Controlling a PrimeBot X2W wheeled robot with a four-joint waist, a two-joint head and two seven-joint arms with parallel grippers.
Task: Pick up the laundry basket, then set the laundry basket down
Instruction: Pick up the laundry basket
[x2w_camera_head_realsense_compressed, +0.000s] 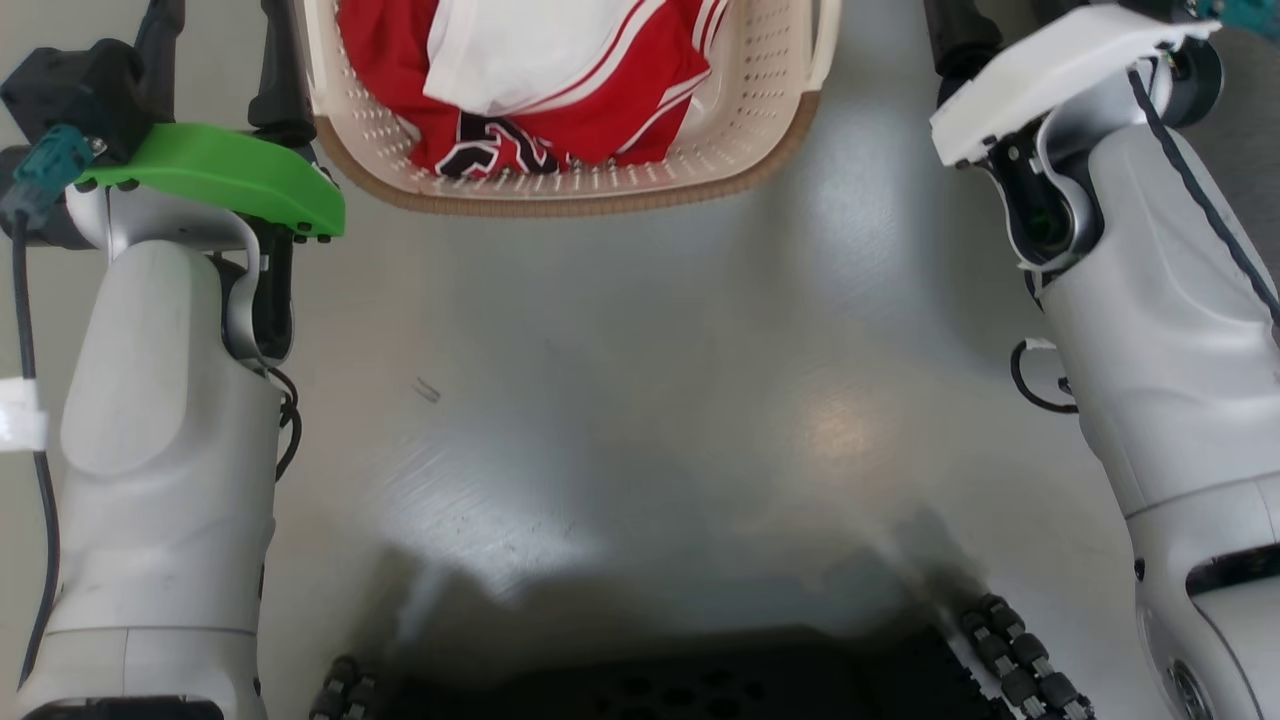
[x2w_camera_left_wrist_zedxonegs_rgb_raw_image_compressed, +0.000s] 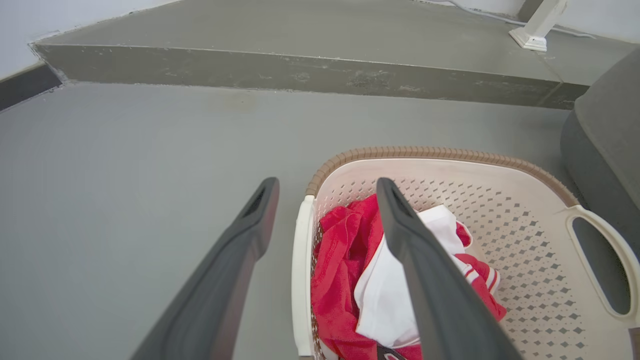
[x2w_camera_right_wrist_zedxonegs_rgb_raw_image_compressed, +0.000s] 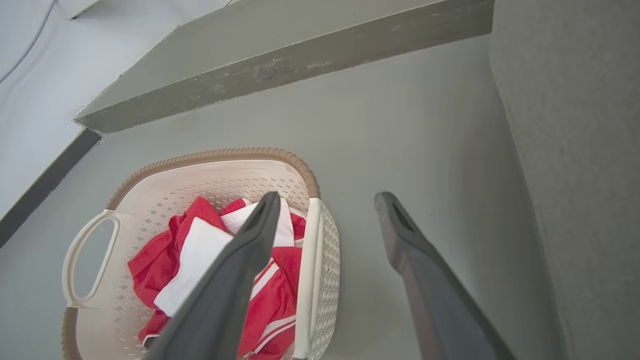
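Note:
The laundry basket (x2w_camera_head_realsense_compressed: 745, 120) is cream perforated plastic with a brown woven rim and stands on the grey floor straight ahead. It holds red and white clothes (x2w_camera_head_realsense_compressed: 560, 100). In the left wrist view my left gripper (x2w_camera_left_wrist_zedxonegs_rgb_raw_image_compressed: 326, 186) is open, its two fingers on either side of the basket's white loop handle (x2w_camera_left_wrist_zedxonegs_rgb_raw_image_compressed: 299, 280), one outside and one over the clothes. My right gripper (x2w_camera_right_wrist_zedxonegs_rgb_raw_image_compressed: 327, 197) is open the same way around the other handle (x2w_camera_right_wrist_zedxonegs_rgb_raw_image_compressed: 306, 270). Neither gripper's fingers touch a handle. In the head view a dark left finger (x2w_camera_head_realsense_compressed: 284, 85) sits beside the rim, and a right finger (x2w_camera_head_realsense_compressed: 960, 40) stands off to the right.
A raised concrete step (x2w_camera_left_wrist_zedxonegs_rgb_raw_image_compressed: 300, 70) runs across behind the basket. Grey upholstered furniture (x2w_camera_right_wrist_zedxonegs_rgb_raw_image_compressed: 575, 150) stands close on the right side. A white post foot (x2w_camera_left_wrist_zedxonegs_rgb_raw_image_compressed: 531, 37) sits on the step. My dark wheeled base (x2w_camera_head_realsense_compressed: 660, 685) lies below.

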